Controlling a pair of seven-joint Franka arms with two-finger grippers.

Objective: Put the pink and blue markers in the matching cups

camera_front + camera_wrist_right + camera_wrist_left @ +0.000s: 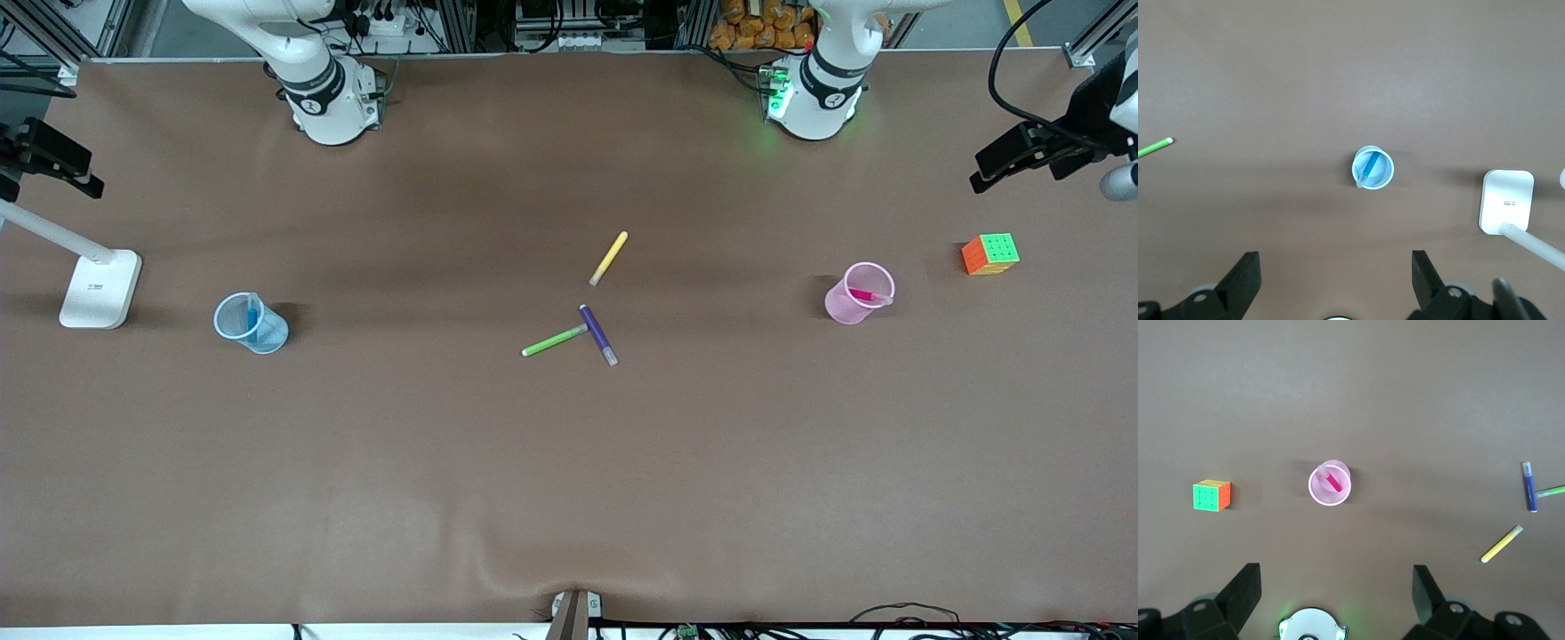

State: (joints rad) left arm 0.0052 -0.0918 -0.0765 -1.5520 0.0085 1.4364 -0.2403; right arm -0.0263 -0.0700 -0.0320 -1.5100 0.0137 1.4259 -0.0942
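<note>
With the pink marker [863, 295] in the pink cup [855, 295] and the blue marker [253, 318] in the blue cup [251, 324], the task looks finished, left claw [1336, 597] and right claw [1336, 277] both wide open, empty, raised above the tabletop [569, 462].

The brown surface [569, 462] is occupied by a blue cup [252, 324], a pink cup [858, 293], yellow pen [609, 258], green pen [554, 340], purple pen [598, 335], a cube [989, 254] and a lamp base [100, 289].
</note>
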